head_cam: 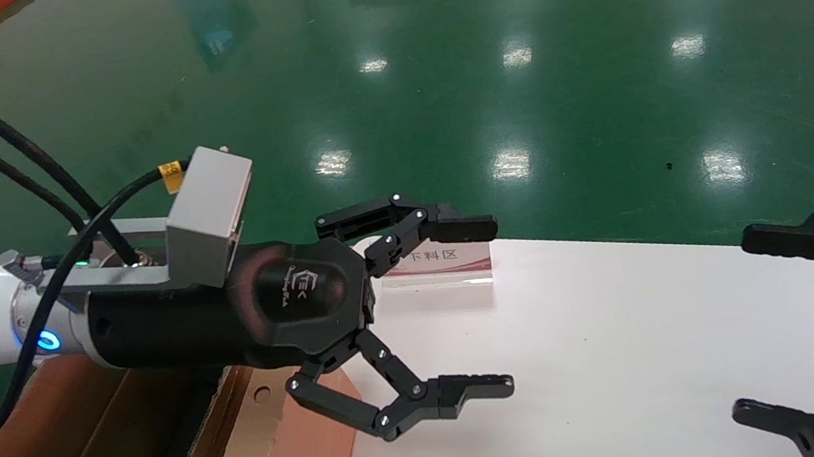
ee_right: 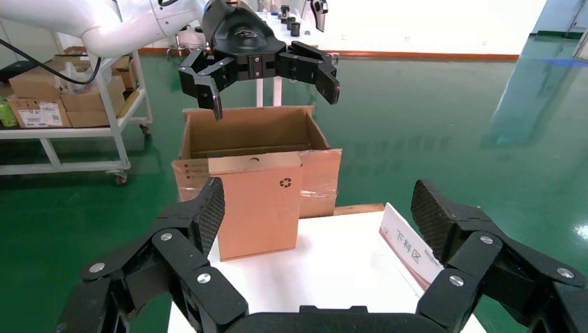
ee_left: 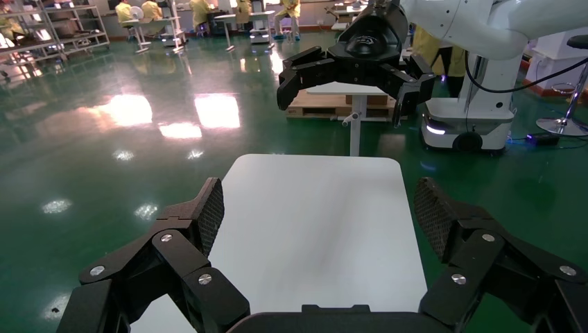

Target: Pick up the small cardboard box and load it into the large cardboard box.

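left hand spread, empty, above counter | right hand spread, empty | small box upright on counter edge, against big box

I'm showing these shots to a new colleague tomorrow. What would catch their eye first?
Probably the left gripper, spread wide open in mid-air above the near-left end of the white table. Next, the small cardboard box standing upright at that table end, against the open large cardboard box on the floor. The right gripper waits open at the right.
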### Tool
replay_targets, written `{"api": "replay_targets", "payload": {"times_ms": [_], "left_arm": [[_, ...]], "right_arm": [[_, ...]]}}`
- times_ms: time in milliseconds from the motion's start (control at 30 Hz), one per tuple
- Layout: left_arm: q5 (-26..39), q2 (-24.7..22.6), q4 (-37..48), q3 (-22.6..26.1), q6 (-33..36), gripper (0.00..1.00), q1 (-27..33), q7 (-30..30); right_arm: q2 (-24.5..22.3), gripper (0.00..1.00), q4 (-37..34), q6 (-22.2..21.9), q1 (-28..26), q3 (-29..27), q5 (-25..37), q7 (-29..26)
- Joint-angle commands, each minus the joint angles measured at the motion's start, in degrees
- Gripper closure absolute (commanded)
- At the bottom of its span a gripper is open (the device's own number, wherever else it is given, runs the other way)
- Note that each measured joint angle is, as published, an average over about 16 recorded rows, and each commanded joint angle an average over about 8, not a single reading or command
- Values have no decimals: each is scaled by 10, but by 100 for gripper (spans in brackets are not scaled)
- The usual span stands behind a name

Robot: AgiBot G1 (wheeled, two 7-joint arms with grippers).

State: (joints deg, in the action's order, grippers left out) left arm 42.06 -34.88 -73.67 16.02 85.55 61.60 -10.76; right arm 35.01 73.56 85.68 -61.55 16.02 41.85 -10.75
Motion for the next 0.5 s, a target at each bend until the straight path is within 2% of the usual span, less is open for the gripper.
{"api": "replay_targets", "payload": {"times_ms": [33,233,500], "left_arm": [[-2,-1,1,0,1,0,0,0],[22,11,-13,5,-10,0,6,-8],[120,29,-33,45,-21,0,54,-74]], "right_arm": [[0,0,0,0,0,0,0,0],[0,0,0,0,0,0,0,0],[0,0,0,0,0,1,0,0]]}}
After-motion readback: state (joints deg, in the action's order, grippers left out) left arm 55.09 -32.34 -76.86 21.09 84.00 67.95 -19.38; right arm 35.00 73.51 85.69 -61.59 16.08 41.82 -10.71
